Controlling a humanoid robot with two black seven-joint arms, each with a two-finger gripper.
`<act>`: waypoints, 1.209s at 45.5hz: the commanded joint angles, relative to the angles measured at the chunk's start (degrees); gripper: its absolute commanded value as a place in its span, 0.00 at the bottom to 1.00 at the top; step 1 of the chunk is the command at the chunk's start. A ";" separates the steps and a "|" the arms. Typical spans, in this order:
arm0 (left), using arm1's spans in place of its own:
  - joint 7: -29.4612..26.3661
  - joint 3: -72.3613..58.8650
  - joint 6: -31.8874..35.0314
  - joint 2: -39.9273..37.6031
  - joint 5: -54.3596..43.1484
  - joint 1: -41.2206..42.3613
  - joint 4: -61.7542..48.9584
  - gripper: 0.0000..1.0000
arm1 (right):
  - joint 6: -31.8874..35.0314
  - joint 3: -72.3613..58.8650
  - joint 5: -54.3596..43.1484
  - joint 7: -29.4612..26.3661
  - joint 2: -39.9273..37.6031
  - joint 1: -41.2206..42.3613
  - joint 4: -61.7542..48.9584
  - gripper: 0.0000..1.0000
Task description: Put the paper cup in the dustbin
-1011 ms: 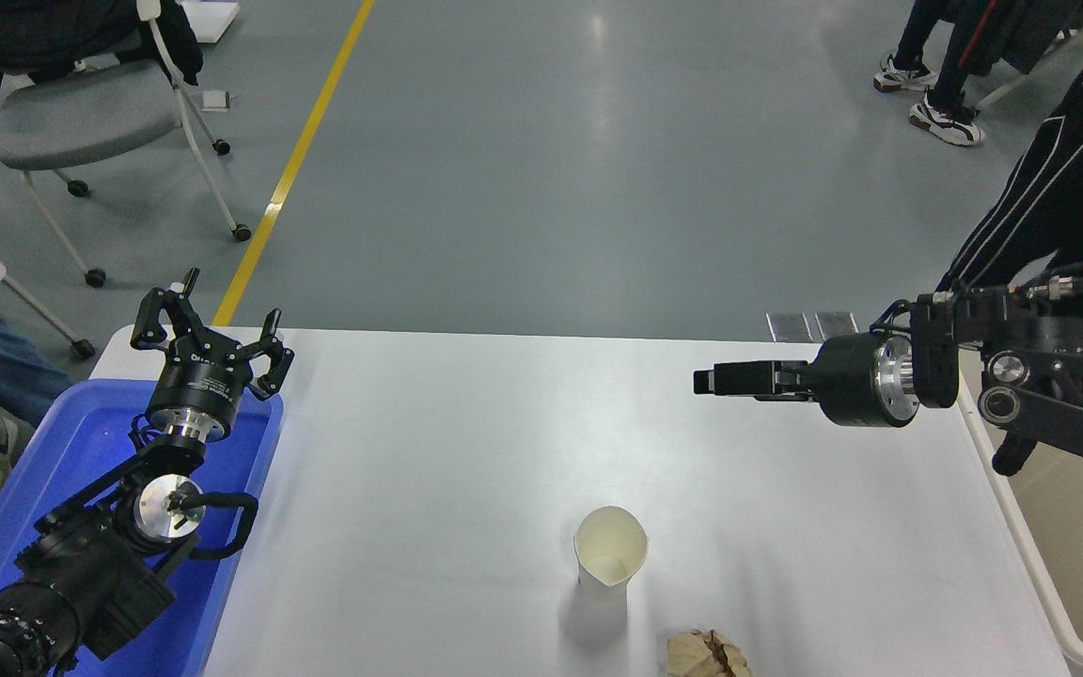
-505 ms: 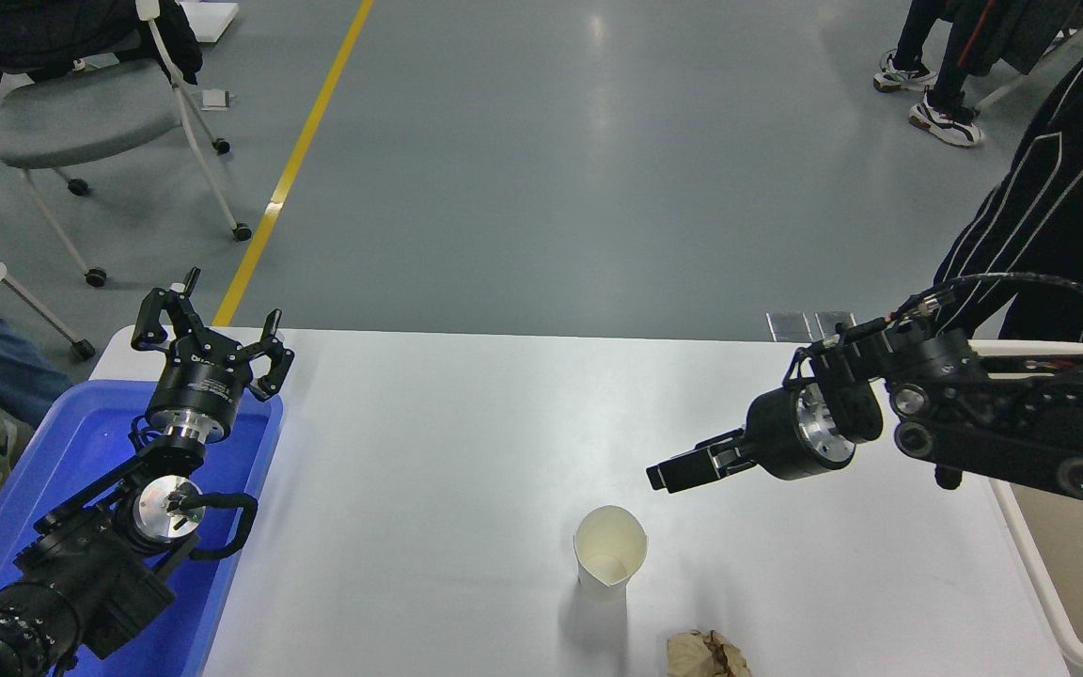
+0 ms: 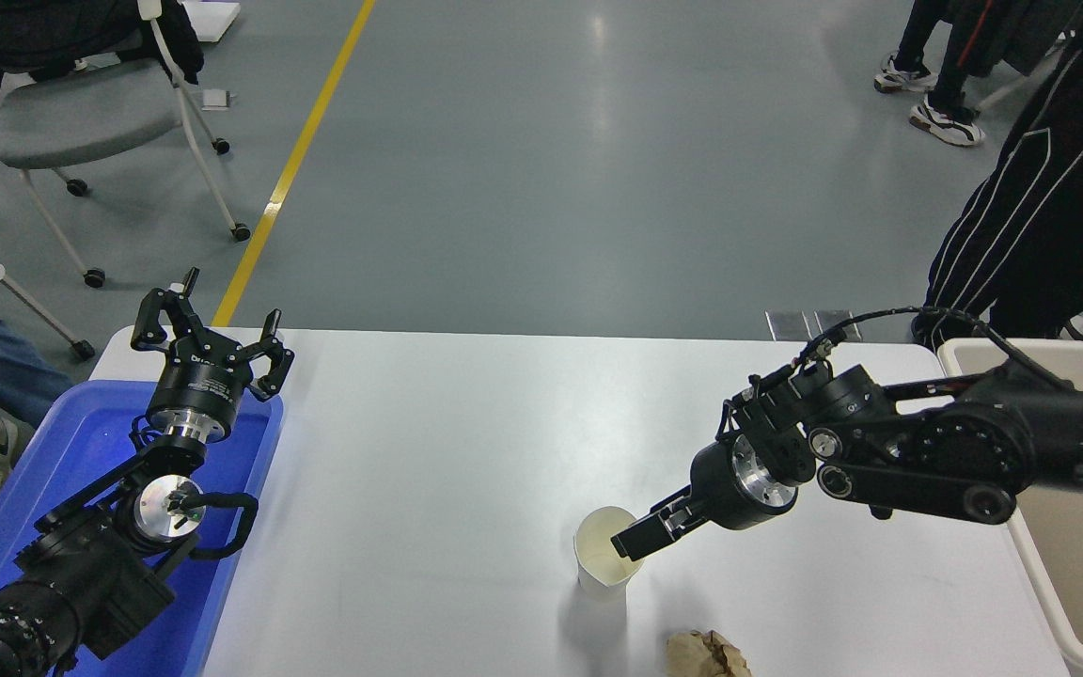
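The paper cup (image 3: 605, 562) stands upright on the white table (image 3: 466, 442), near the front and right of the middle. It is cream-white with a squashed, pointed rim. My right gripper (image 3: 628, 545) slants down from the right, and its tip sits at the cup's right rim, over the opening. The view does not show whether it is open or shut. The dustbin (image 3: 1037, 585), large and beige, stands off the table's right edge, partly behind my right arm. My left gripper (image 3: 212, 318) is parked open and empty at the lower left, above the blue tray.
A crumpled brown paper ball (image 3: 706, 655) lies at the table's front edge, just right of the cup. A blue plastic tray (image 3: 81, 442) sits under my left arm. A person in black trousers (image 3: 1049, 188) stands beyond the far right corner. A wheeled chair (image 3: 81, 113) stands far left.
My right arm has swung down and to the left, from high over the table's right side to the cup's rim. The cup and my left arm have not moved.
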 commanded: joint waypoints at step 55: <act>-0.01 0.01 0.00 0.00 0.01 0.00 0.00 1.00 | 0.16 -1.84 0.29 0.26 4.68 -1.78 -6.30 0.00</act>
